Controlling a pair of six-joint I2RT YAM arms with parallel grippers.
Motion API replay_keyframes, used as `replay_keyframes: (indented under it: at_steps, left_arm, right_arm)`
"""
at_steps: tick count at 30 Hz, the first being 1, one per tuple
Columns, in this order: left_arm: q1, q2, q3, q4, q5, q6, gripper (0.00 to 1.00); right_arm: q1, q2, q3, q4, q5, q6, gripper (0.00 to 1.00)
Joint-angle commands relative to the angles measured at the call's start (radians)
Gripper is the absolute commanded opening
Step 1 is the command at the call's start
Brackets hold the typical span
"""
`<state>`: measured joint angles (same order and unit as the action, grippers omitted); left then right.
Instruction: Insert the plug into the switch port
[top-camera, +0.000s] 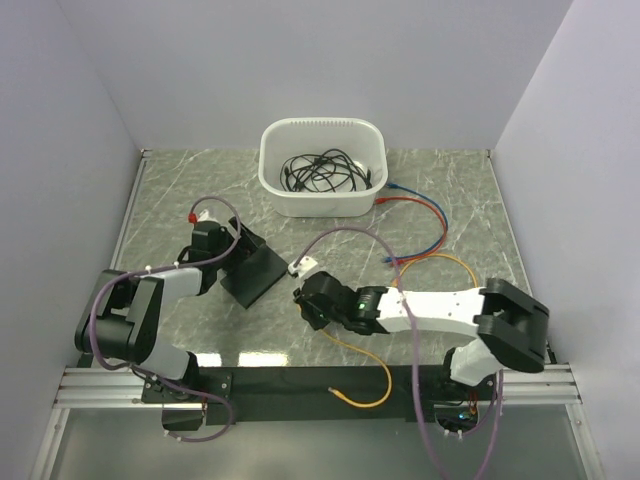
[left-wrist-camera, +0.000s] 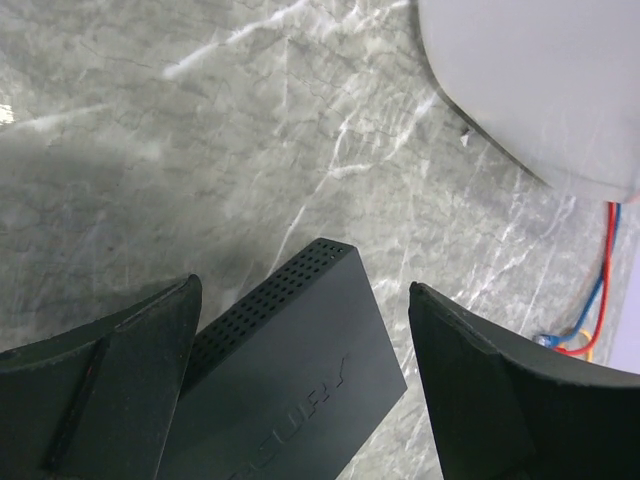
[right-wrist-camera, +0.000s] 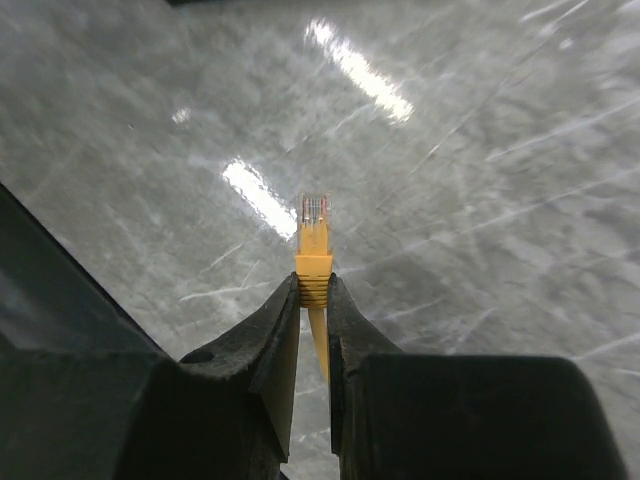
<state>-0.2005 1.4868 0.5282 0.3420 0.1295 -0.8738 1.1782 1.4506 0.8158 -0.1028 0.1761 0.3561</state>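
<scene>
The switch is a flat matte black box (top-camera: 262, 272) on the marble table, left of centre. In the left wrist view the box (left-wrist-camera: 290, 380) lies between my fingers with its vented side showing; its ports are hidden. My left gripper (top-camera: 238, 258) (left-wrist-camera: 302, 288) is open and straddles the box, with a gap at the right finger (left-wrist-camera: 500, 390). My right gripper (top-camera: 303, 297) (right-wrist-camera: 313, 285) is shut on the yellow plug (right-wrist-camera: 313, 240), whose clear tip points forward over bare table. It sits just right of the box. The yellow cable (top-camera: 352, 352) trails back towards the near edge.
A white tub (top-camera: 322, 200) holding black cables stands at the back centre and shows in the left wrist view (left-wrist-camera: 540, 80). Red, blue and orange cables (top-camera: 432, 225) loop on the table at the right. Grey walls enclose the table on both sides.
</scene>
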Motion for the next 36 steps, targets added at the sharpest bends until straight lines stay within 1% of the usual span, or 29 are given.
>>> replay_keyframes:
  at_steps: [1,9,16,22,32,36]
  left_arm:
    - [-0.002,0.001,-0.057,0.041,0.070,-0.031,0.90]
    - [-0.002,-0.002,-0.128,0.137,0.128,-0.025,0.90]
    - [-0.016,-0.020,-0.232,0.229,0.141,-0.080,0.90]
    - [-0.019,-0.068,-0.277,0.206,0.096,-0.097,0.90]
    - [-0.020,-0.160,-0.290,0.135,0.038,-0.080,0.90]
    - [-0.025,-0.161,-0.306,0.160,0.047,-0.085,0.90]
  right_arm:
    - [0.011,0.065,0.074,0.015,-0.043,0.023,0.00]
    - [0.011,0.221,0.200,-0.034,-0.036,-0.009,0.00]
    - [0.012,0.292,0.275,-0.040,-0.105,-0.017,0.00]
    - [0.018,0.315,0.290,-0.060,-0.122,-0.016,0.00]
    - [0.024,0.358,0.292,-0.101,-0.145,-0.023,0.00]
    - [0.026,0.387,0.319,-0.112,-0.155,-0.025,0.00]
